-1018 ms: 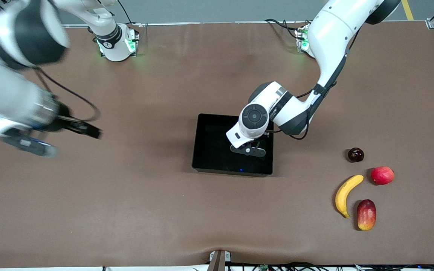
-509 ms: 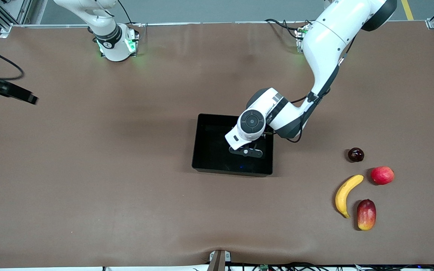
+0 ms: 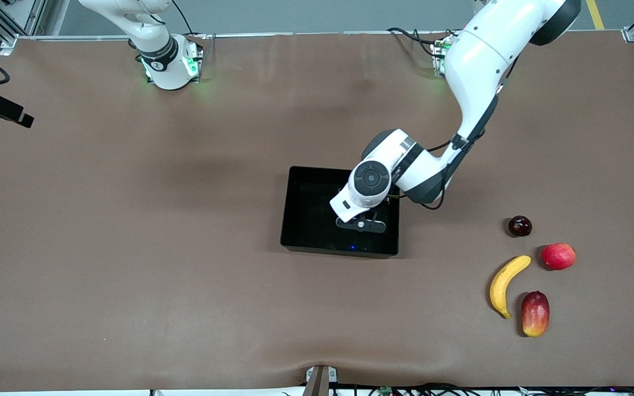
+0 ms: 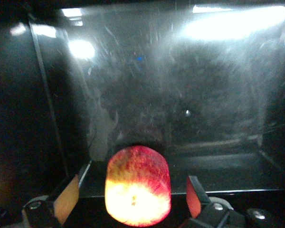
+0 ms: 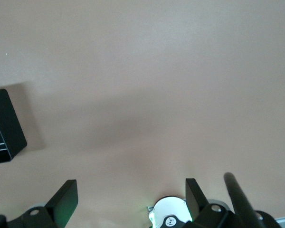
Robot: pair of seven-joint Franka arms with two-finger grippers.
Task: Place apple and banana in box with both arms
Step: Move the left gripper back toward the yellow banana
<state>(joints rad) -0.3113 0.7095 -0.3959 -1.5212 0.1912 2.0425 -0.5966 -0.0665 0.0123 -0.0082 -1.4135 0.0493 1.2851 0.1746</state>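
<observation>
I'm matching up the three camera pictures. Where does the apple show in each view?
Front view: not visible; the left gripper over the box hides it.
Left wrist view: the apple sits low and central, between the open fingers, with gaps either side.
Right wrist view: not in it.
Shared landmark: the box.

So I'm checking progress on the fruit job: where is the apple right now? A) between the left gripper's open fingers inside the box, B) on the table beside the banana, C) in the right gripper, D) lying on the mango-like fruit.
A: the left wrist view shows the apple between the left gripper's spread fingers with gaps on both sides, inside the box.
</observation>
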